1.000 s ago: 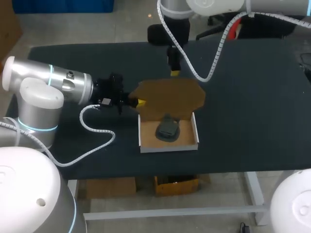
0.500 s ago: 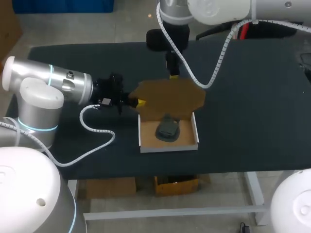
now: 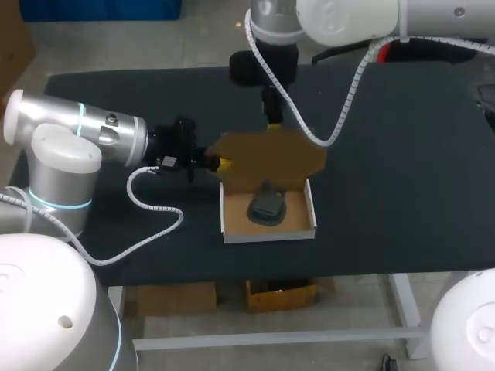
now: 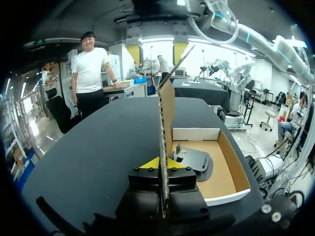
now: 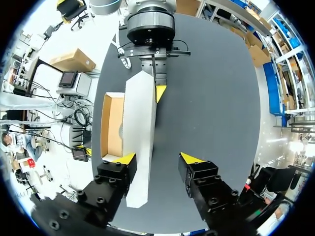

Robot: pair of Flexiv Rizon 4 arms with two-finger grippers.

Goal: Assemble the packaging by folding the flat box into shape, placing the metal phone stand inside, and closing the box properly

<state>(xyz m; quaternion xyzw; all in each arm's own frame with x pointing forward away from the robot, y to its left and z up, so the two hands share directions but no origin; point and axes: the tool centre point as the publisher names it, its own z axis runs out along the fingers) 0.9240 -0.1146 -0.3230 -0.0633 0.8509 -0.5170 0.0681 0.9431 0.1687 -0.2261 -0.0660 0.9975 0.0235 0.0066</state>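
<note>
The box (image 3: pixel 267 233) sits folded into shape near the front of the worktop (image 3: pixel 402 154), in the same spot as a second ago. The metal phone stand (image 3: pixel 267 207) already lies on its floor. The lid (image 3: pixel 271 158) stands upright from the box's rear wall, its brown face open to the head view. It has not tipped either way in the last second.

The left arm (image 3: pixel 85 135) has not moved. Its jaws are pinched tight on the lid's side edge, and in the left wrist view the card runs straight down between the yellow fingertips (image 4: pixel 150 164). That grip seems to be what keeps the lid standing.

The change is in the right arm (image 3: pixel 340 19), which is creeping in from the far side. Over the last second its yellow tip (image 3: pixel 272 124) drifts slightly left and down toward the lid's top edge, and it now sits just at that edge. The right jaws are spread wide and hold nothing. In the right wrist view the lid's edge lies against one fingertip (image 5: pixel 124 158), while the other fingertip (image 5: pixel 189 158) stands well apart from the card.

Folding and loading look finished, so only the closing remains. The right arm appears to be lining up to bend the flap at the lid's top edge. The left jaws would probably have to let go before the lid is closed, or the card may buckle.
</note>
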